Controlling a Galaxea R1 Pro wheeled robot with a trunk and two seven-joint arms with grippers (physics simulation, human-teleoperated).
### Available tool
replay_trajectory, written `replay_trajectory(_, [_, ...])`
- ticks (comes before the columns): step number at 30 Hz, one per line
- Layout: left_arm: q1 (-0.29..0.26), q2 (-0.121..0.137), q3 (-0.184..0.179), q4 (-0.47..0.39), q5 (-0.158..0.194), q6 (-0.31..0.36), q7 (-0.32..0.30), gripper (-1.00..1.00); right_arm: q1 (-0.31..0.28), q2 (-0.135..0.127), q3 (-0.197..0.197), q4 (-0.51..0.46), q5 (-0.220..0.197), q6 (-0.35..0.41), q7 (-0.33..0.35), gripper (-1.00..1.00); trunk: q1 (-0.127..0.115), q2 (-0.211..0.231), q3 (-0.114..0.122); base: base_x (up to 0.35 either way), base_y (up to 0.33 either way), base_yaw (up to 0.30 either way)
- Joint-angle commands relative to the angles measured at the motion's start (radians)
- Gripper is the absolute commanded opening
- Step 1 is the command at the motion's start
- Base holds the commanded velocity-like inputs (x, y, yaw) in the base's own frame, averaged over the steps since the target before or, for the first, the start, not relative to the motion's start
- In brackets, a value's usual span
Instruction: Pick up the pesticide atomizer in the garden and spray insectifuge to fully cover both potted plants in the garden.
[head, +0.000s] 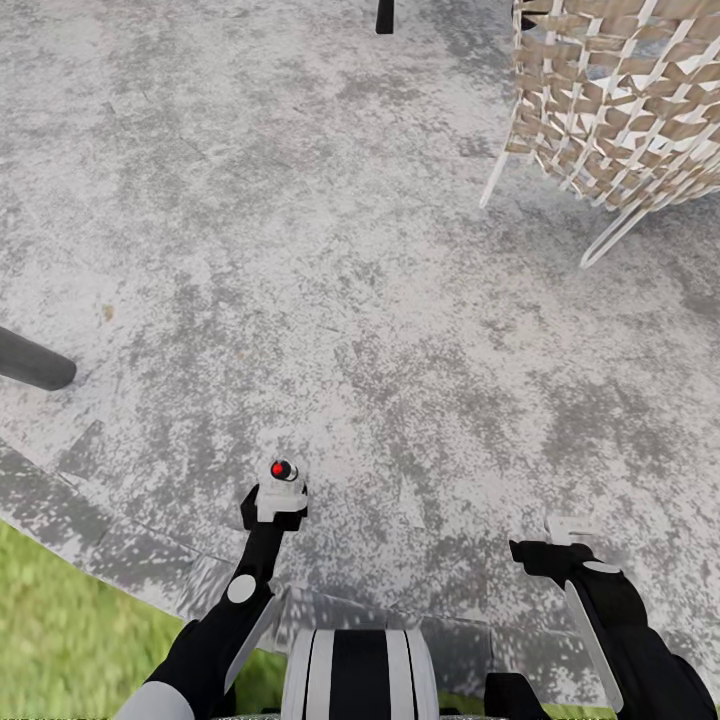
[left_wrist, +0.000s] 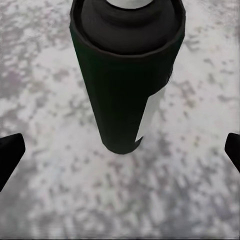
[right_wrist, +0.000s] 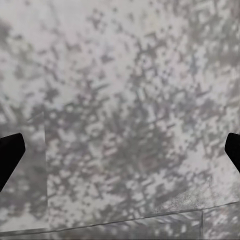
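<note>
Up against the left gripper (head: 272, 505) sits the pesticide atomizer (head: 282, 472), its whitish head and red dot rising just above the fingers. From the wrist, its dark body (left_wrist: 125, 75) hangs between the two black fingertips (left_wrist: 10, 152), which stand wide of it at either side, so whether they pinch it I cannot tell. Beneath lies the mottled grey patio (head: 350, 300). The right gripper (head: 560, 540) hovers over bare paving, fingers (right_wrist: 10, 155) spread apart. Beyond it stands a wicker seat (head: 620, 90).
</note>
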Motion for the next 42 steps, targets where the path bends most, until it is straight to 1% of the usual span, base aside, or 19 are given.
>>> replay_trajectory(1, [0.000,0.000,0.000,0.000,0.000,0.000,0.000,1.00,0.000,0.000,0.000,0.000,0.000,0.000,0.000,1.00,0.000,0.000,0.000,0.000,0.000,0.000])
replay_trajectory(4, [0.000,0.000,0.004,0.000,0.006,-0.003,0.002,1.00,-0.001,0.000,0.000,0.000,0.000,0.000,-0.001,1.00,0.000,0.000,0.000,0.000,0.000,0.000])
replay_trajectory(6, [0.000,-0.003,0.005,0.001,0.007,-0.002,0.017,1.00,-0.001,0.000,0.001,0.000,0.000,0.000,-0.001,1.00,0.000,0.000,0.000,0.000,0.000,0.000])
replay_trajectory(7, [0.001,-0.001,-0.003,0.003,0.004,-0.023,0.052,1.00,-0.001,0.001,0.003,0.000,0.000,0.000,-0.001,1.00,0.000,0.000,0.000,0.000,0.000,0.000])
replay_trajectory(8, [0.001,0.000,-0.005,0.007,0.000,-0.024,0.055,1.00,-0.001,0.001,0.003,0.000,0.000,0.000,-0.001,1.00,0.000,0.000,0.000,0.000,0.000,0.000])
replay_trajectory(9, [0.001,-0.003,-0.005,0.022,-0.022,-0.024,0.058,1.00,-0.001,0.002,0.004,0.000,0.000,0.000,-0.002,1.00,0.000,0.000,0.000,0.000,0.000,0.000])
replay_trajectory(10, [0.001,-0.007,-0.003,0.034,-0.034,-0.025,0.060,1.00,-0.001,0.004,0.005,0.000,0.000,0.000,-0.002,1.00,0.000,0.000,0.000,0.000,0.000,0.000])
replay_trajectory(12, [0.001,-0.019,0.000,0.031,-0.030,-0.027,0.061,1.00,0.000,0.004,0.014,0.000,0.000,-0.001,-0.003,1.00,0.000,0.000,0.000,0.000,0.000,0.000])
replay_trajectory(14, [0.002,-0.031,0.001,0.026,-0.029,-0.013,0.065,1.00,0.000,0.005,0.033,0.000,0.000,-0.001,-0.005,1.00,0.000,0.000,0.000,0.000,0.000,0.000])
replay_trajectory(16, [0.002,-0.042,0.002,0.026,-0.030,0.006,0.090,1.00,-0.001,0.004,0.042,0.000,0.000,-0.002,-0.007,1.00,0.000,0.000,0.000,0.000,0.000,0.000])
replay_trajectory(18, [0.002,-0.043,0.002,0.029,-0.029,0.010,0.100,1.00,0.000,0.005,0.046,0.000,0.000,-0.002,-0.007,1.00,0.000,0.000,0.000,0.000,0.000,0.000])
replay_trajectory(22, [-0.002,-0.041,0.003,0.034,-0.029,0.014,0.096,1.00,0.000,0.005,0.046,-0.002,0.000,-0.003,-0.008,1.00,0.000,0.000,0.000,0.000,0.000,0.000])
replay_trajectory(27, [-0.046,-0.041,0.003,0.063,-0.033,0.016,0.093,1.00,0.001,0.003,0.044,-0.006,0.000,-0.002,-0.007,1.00,0.000,0.000,0.000,0.000,0.000,0.000])
replay_trajectory(28, [-0.059,-0.043,0.003,0.072,-0.034,0.017,0.093,1.00,0.001,0.003,0.044,-0.007,0.000,-0.002,-0.006,1.00,0.000,0.000,0.000,0.000,0.000,0.000])
replay_trajectory(29, [-0.089,-0.046,0.003,0.094,-0.035,0.017,0.088,1.00,0.001,0.002,0.043,-0.008,0.000,-0.002,-0.006,1.00,0.000,0.000,0.000,0.000,0.000,0.000])
replay_trajectory(36, [-0.125,-0.046,0.003,0.126,-0.035,0.017,0.082,1.00,0.001,0.002,0.043,-0.011,0.000,-0.002,-0.006,1.00,0.000,0.000,0.000,0.000,0.000,0.000])
replay_trajectory(42, [-0.136,-0.046,0.003,0.132,-0.035,0.016,0.082,1.00,0.001,0.002,0.043,-0.012,0.000,-0.002,-0.006,1.00,0.000,0.000,0.000,0.000,0.000,0.000])
